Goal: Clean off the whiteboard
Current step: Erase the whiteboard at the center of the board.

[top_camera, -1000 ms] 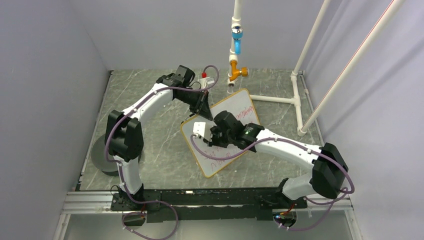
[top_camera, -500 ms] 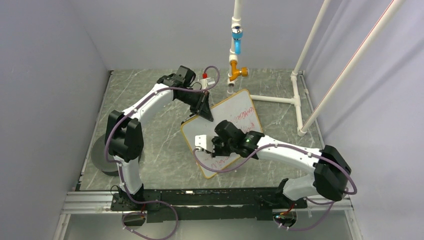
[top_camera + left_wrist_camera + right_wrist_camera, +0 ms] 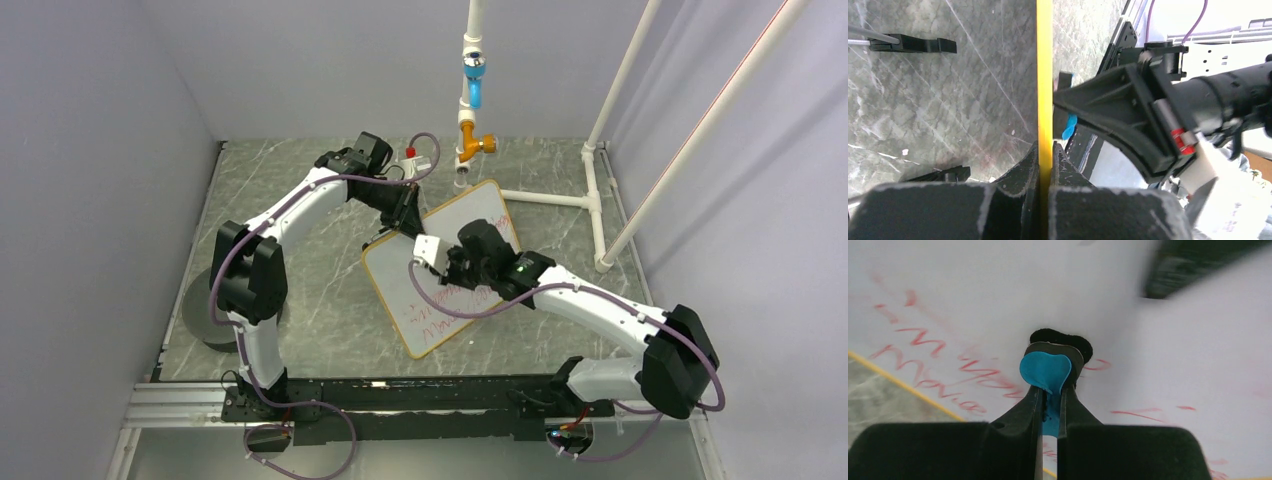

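The whiteboard [image 3: 486, 214] lies tilted on the grey table, with a yellow frame and red handwriting on its near half. My left gripper [image 3: 408, 222] is shut on the board's far-left frame edge; in the left wrist view the yellow frame [image 3: 1044, 75] runs between its closed jaws [image 3: 1044, 150]. My right gripper [image 3: 455, 268] is over the middle of the board, shut on the small blue-and-black eraser [image 3: 1046, 367]. The eraser's black pad presses against the white surface [image 3: 973, 285] among the red strokes.
A white pipe frame with blue and orange fittings [image 3: 472, 110] stands just behind the board, with more white pipes [image 3: 598, 200] at the right. A grey disc [image 3: 198, 312] lies at the left edge. Two black clip feet [image 3: 913, 44] lie on the table.
My right gripper slid the eraser toward the near-left part of the board, then back up and right to its middle. The left gripper and the board have stayed put.
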{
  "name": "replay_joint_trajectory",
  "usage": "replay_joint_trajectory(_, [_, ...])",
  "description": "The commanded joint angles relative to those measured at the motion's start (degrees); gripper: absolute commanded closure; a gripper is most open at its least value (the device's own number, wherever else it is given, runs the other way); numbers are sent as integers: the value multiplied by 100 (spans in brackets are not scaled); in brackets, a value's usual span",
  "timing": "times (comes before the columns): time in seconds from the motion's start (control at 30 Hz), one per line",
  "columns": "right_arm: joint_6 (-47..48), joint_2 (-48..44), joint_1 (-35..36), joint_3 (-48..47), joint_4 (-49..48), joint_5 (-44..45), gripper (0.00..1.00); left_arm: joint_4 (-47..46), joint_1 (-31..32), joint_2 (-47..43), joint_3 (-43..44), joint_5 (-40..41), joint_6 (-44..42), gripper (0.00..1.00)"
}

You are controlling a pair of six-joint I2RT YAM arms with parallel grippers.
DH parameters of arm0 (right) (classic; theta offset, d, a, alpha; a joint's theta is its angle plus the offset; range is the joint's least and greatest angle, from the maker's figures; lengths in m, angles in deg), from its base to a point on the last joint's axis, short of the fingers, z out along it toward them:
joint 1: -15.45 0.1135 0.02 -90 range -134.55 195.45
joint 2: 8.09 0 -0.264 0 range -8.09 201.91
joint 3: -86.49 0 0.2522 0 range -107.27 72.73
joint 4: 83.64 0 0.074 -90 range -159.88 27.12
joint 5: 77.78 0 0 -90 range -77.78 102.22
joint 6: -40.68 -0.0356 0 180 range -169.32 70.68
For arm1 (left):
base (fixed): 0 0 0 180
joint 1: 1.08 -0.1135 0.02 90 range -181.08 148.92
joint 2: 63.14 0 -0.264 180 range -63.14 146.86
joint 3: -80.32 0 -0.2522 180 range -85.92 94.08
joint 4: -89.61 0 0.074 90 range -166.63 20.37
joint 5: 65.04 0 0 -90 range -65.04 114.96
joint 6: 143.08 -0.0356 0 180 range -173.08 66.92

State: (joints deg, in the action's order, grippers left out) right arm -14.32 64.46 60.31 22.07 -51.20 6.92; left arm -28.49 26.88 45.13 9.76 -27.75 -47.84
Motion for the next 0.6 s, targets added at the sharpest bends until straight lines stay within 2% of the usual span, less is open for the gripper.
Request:
replay_joint_trajectory(0.0, [223, 32, 513, 146, 125, -591, 100, -16, 76, -473, 83, -885, 196, 100])
replay_joint_trajectory(0.17, [60, 984, 1192, -1101, 395, -439, 100, -25, 77, -431, 74, -885, 197, 100])
replay_joint_trajectory(0.27, [-288, 1460, 1199, -1999, 483, 17, 100, -33, 76, -436, 57, -893, 186, 100])
replay_joint_trajectory(0.33, [-393, 1492, 948, -2174, 405, 292, 100, -40, 74, -446, 44, -898, 196, 100])
replay_joint_trajectory(0.47, [-257, 946, 295, -1281, -3, 632, 100, -32, 72, -468, 48, -919, 188, 100])
replay_joint_trajectory(0.57, [62, 500, 284, -448, -118, 793, 100, -62, 70, -469, 50, -956, 208, 100])
